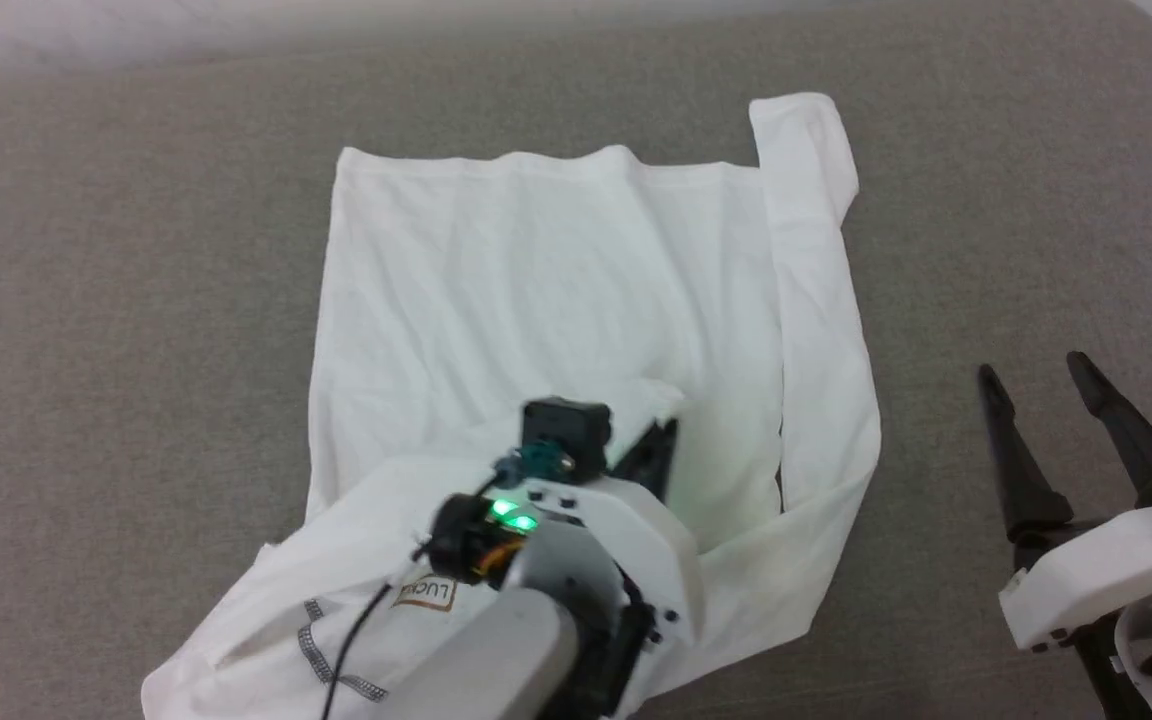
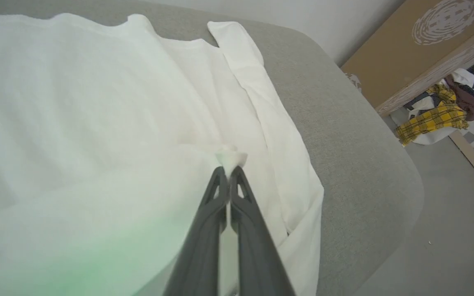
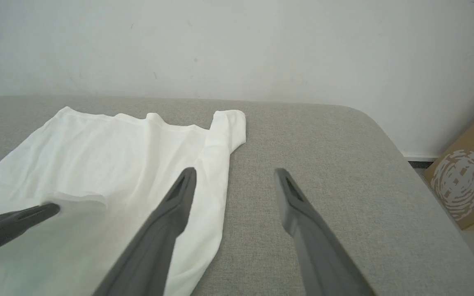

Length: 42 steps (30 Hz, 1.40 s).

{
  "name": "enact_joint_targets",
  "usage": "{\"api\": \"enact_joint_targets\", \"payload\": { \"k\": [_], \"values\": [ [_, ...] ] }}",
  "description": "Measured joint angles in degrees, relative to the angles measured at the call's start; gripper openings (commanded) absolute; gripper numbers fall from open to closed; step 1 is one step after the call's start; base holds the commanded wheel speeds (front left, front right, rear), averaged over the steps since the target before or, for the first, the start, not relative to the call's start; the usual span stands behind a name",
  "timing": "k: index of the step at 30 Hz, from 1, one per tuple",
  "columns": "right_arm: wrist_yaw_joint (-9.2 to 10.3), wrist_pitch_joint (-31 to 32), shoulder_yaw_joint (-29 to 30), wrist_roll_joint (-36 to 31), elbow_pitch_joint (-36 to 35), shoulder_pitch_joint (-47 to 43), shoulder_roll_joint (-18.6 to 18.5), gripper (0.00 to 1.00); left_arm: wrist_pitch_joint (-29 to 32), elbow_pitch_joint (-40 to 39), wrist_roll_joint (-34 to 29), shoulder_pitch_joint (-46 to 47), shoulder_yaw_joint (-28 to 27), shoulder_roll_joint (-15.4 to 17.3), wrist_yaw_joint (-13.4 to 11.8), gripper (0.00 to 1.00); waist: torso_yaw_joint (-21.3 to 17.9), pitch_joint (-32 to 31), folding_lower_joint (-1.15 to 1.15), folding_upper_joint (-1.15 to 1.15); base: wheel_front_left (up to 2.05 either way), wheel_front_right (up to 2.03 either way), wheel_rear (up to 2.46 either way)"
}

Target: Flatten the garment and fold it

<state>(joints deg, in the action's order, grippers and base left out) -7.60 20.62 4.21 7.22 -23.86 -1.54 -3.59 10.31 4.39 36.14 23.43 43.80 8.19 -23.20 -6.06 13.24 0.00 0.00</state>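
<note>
Head view: you see the garment (image 1: 536, 270), a thin white long-sleeved shirt, spread on the grey cloth-covered surface (image 1: 116, 300). It is far larger than either hand. The far edge of the body panel lies almost straight, and the cloth shows only light creases. One sleeve (image 1: 826, 300) runs along the panel's right side. Its cuff (image 1: 801, 120) lies at the far end, and its near end bends back toward the shoulder. The near part is bunched and not flat. There you can read a small brown-bordered patch (image 1: 426, 593) and a line of dark grey zigzag stitching (image 1: 314, 650) curving beside it.

The left hand (image 1: 671, 428) sits over the near middle of the shirt. In the left wrist view its two dark fingers (image 2: 214, 213) are pressed together, pinching a small tuft of white cloth at their tips. A raised fold leads up to the pinch.

The right hand (image 1: 1031, 365) is above bare surface, to the right of the sleeve. Its fingers are spread apart with nothing between them, as the right wrist view confirms.

Background: a pale wall (image 3: 237, 41), a cardboard box (image 2: 405, 41) and a heap of mixed clothes (image 2: 442, 111) on the floor beyond the surface's rounded corner.
</note>
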Motion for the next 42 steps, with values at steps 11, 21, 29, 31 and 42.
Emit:
{"api": "enact_joint_targets", "payload": {
  "k": [11,21,29,31,42],
  "values": [
    [0.0,-1.5,0.6,-0.5,0.1,0.5,0.0,1.0,1.6,5.9,2.4,-5.6,8.3,-2.1,6.4,0.0,-2.2,4.8,0.01,0.0,0.0,0.0,0.0],
    [0.0,-1.7,0.6,-0.6,1.7,1.5,0.3,1.0,-0.1,7.0,1.7,-4.7,8.9,-2.3,7.6,1.0,-2.3,4.4,0.01,0.0,0.0,0.0,0.0],
    [0.0,-1.5,1.0,-0.6,3.5,1.4,0.3,1.0,-3.6,-3.7,-2.0,-3.0,6.9,2.2,6.2,1.0,-0.7,0.5,0.0,0.0,0.0,0.0,0.0],
    [0.0,-1.5,1.3,-0.5,4.0,1.4,0.3,1.0,-4.6,-6.2,-2.7,-3.0,5.5,3.8,5.1,1.0,-0.2,-0.6,-0.01,0.0,0.0,0.0,0.0],
    [0.0,-1.5,3.4,0.5,8.1,0.9,-0.1,1.0,-12.5,-13.1,-5.8,-3.7,-7.9,15.3,-2.6,1.0,3.2,-4.1,-0.01,0.0,0.0,0.0,0.0]
  ]
}}
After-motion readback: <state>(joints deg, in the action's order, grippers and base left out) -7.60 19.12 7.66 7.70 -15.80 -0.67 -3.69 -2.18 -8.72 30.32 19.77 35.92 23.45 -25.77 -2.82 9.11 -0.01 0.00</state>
